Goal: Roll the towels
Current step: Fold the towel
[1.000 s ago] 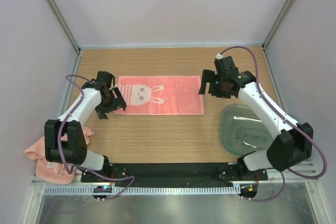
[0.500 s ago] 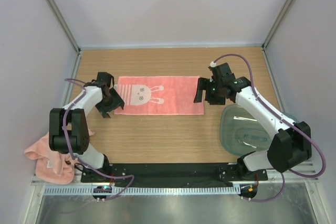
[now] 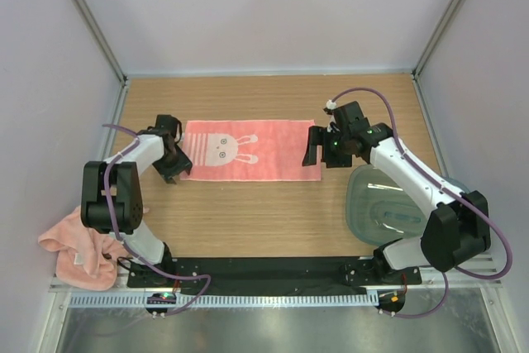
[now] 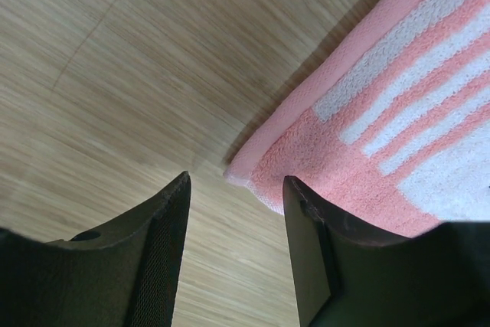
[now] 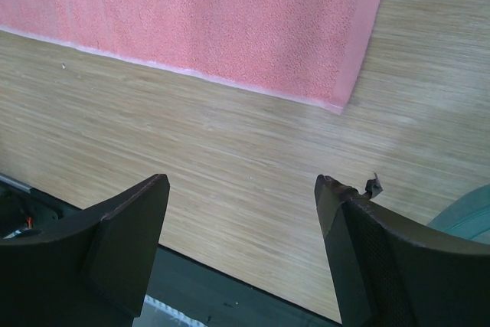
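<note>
The towels are in two places. The spread towel (image 3: 250, 150) lies flat in the middle of the desk (image 3: 248, 221), bunny print up. The crumpled towel (image 3: 78, 245) is bunched at the lower left of the top view, at the front left corner of the wooden surface beside the left arm's base. Neither has shifted over the last second; the arms have.

The left tool (image 3: 172, 163) has come down to the spread towel's lower left corner. Its jaws have narrowed from wide to roughly half apart. In the left wrist view its fingers (image 4: 164, 250) bracket that corner with a clear gap between them, so the tool is open and grips nothing yet.

The right tool (image 3: 314, 148) has moved left and slightly down, from beyond the towel's right end to its lower right corner. The right wrist view shows its jaws spread wide over bare desk. The corner lies just ahead of them, not between them, so this tool too is open and empty. The plastic tub (image 3: 397, 204) sits untouched at the right.

Both tools seem to be lining up on the towel's two lower corners for a first fold. The left looks closer to pinching. Rolling has not yet begun on either towel.
</note>
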{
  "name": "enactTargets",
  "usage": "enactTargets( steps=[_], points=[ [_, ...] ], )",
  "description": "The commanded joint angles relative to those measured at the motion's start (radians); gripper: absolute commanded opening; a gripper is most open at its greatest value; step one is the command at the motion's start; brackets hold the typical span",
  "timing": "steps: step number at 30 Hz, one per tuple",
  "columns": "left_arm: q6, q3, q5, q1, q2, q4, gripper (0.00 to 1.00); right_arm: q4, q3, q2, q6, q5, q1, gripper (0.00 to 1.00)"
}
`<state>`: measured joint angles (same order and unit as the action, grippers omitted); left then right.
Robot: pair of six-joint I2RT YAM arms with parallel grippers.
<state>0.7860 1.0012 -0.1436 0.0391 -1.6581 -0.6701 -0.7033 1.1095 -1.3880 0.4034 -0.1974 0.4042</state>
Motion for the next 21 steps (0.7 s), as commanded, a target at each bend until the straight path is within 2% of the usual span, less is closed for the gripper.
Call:
enactTargets(
  steps=[1, 4, 8, 15, 19, 21],
  points=[
    [0.027, -0.006, -0.033, -0.005, 0.011, 0.056, 0.52, 0.024, -0.013, 0.020, -0.026, -0.030, 0.002, 0.84],
    [0.036, 0.002, -0.025, -0.005, -0.006, 0.072, 0.52, 0.030, -0.017, 0.007, -0.028, -0.031, 0.002, 0.84],
    [0.039, 0.005, -0.016, -0.004, -0.032, 0.075, 0.44, 0.036, -0.023, -0.011, -0.021, -0.030, 0.004, 0.84],
    [0.041, -0.003, 0.002, -0.002, -0.017, 0.076, 0.25, 0.070, -0.053, -0.029, -0.003, -0.039, 0.002, 0.84],
    [0.032, 0.010, 0.010, -0.002, 0.003, 0.061, 0.06, 0.103, -0.065, -0.055, 0.020, -0.060, 0.004, 0.84],
    [0.027, 0.017, 0.016, -0.001, 0.015, 0.040, 0.04, 0.122, -0.076, -0.069, 0.029, -0.068, 0.004, 0.84]
  ],
)
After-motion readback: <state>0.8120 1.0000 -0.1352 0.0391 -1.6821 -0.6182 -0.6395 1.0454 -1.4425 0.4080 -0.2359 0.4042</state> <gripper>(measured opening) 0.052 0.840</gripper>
